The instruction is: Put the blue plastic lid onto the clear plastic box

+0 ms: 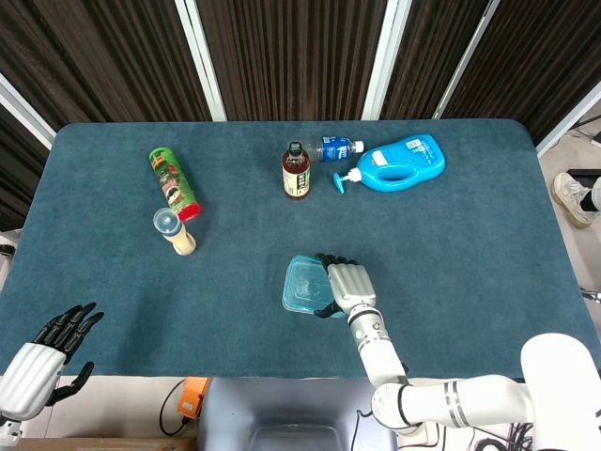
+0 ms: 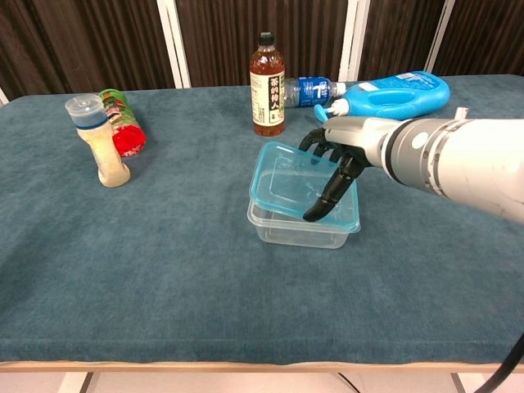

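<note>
Right hand [image 2: 340, 155] fingers grasping blue lid [image 2: 299, 187] | tilt on clear box [image 2: 295, 231]: chest view only

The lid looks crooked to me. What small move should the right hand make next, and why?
Probably press the near left edge down: in the chest view the blue lid sits tilted on the clear box, near left side raised, with the right hand resting on it.

Right hand [image 1: 346, 286] on blue lid [image 1: 302, 286], box apparently beneath, left hand [image 1: 47, 352] apart
</note>
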Motion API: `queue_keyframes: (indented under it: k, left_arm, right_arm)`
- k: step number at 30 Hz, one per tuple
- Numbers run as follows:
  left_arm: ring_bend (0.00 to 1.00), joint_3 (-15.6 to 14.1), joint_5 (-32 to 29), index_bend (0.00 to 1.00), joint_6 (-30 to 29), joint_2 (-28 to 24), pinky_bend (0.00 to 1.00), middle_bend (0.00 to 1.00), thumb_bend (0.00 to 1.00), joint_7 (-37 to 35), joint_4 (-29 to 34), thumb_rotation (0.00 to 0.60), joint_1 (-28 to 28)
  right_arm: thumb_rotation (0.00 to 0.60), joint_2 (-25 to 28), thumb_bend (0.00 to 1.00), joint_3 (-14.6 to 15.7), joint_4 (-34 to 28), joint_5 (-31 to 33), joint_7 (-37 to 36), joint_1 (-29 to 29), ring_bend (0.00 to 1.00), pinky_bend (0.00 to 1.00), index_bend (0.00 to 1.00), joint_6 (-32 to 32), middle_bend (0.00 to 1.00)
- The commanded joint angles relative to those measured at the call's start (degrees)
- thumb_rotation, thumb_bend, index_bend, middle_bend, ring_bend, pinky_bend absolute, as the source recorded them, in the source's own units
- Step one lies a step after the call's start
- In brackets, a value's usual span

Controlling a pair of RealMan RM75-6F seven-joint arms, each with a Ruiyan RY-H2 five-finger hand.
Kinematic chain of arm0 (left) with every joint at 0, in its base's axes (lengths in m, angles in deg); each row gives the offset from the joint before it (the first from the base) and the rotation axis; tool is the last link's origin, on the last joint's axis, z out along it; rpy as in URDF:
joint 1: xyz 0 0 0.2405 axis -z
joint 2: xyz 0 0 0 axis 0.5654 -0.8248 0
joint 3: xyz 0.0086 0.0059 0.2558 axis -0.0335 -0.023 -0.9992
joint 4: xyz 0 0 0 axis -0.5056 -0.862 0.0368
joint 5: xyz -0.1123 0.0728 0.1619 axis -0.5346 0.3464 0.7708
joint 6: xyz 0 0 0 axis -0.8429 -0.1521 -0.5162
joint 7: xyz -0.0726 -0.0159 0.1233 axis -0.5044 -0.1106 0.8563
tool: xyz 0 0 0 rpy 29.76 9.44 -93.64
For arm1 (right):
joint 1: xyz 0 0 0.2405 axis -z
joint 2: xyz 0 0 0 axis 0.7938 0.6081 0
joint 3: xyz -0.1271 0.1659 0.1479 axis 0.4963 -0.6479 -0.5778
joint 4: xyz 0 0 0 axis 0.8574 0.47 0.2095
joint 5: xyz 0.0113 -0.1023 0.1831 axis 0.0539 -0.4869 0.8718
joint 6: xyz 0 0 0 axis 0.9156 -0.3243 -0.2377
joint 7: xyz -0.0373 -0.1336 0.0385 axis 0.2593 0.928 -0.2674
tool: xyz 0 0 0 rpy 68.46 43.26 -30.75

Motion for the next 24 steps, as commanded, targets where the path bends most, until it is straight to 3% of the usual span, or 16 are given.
queue_keyframes:
  k: [1,14,24]
  left_arm:
    - [0.00,0.00,-0.02,0.00,-0.02,-0.02,0.16,0.00,0.43,-0.04,0.00,0.600,-0.02]
    - [0.00,-0.01,0.05,0.00,-0.39,-0.25,0.16,0.00,0.43,-0.68,-0.12,0.600,-0.10]
    - [0.00,-0.05,0.07,0.00,-0.41,-0.29,0.16,0.00,0.43,-0.76,-0.14,0.600,-0.15]
  right_arm:
    - [0.600,-0.23,0.35,0.06,0.44,0.17,0.27,-0.12,0.40,0.50,0.74,-0.04,0.48]
    - [0.600,-1.85,0.34,-0.44,2.87,1.67,1.18,-0.81,0.40,0.50,0.73,-0.90,0.48]
    - [0.600,-2.15,0.35,0.00,3.61,4.58,5.05,-2.77,0.33,0.44,0.65,-1.90,0.48]
